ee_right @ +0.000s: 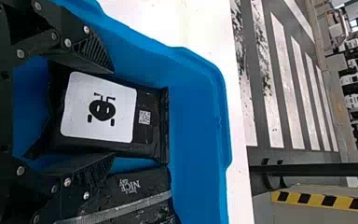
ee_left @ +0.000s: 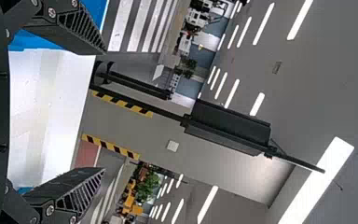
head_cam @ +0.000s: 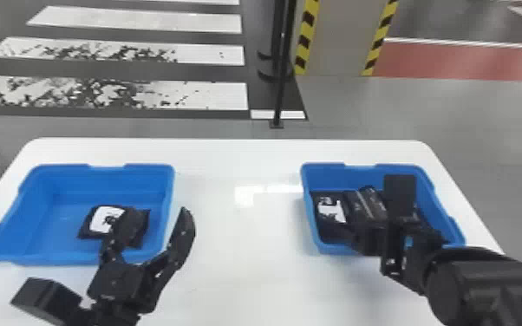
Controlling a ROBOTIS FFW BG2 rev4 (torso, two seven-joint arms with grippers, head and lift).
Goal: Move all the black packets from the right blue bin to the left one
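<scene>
Right gripper: your right gripper [head_cam: 370, 236] is down in the right blue bin [head_cam: 429, 197], fingers apart and astride a white-labelled black packet [ee_right: 100, 109]; you can't tell whether they touch it.
Left gripper: your left gripper [head_cam: 159, 216] is spread wide above the near right part of the left blue bin [head_cam: 108, 177].
Beside the labelled packet: a grey-striped black packet [ee_right: 137, 200] crowds one finger; bin wall lies near the other.
Left bin's load: another black packet [head_cam: 102, 221], white label up, partly behind your left finger.
Right arm: your right arm [head_cam: 481, 286] slants in from the lower right corner.
Left arm: your left arm [head_cam: 112, 305] comes in from the bottom edge.
Table: white table [head_cam: 238, 247], both bins on it, well apart.
Room: striped floor [head_cam: 186, 21], black pole [head_cam: 279, 78], column [head_cam: 338, 39] with yellow-black edges.
</scene>
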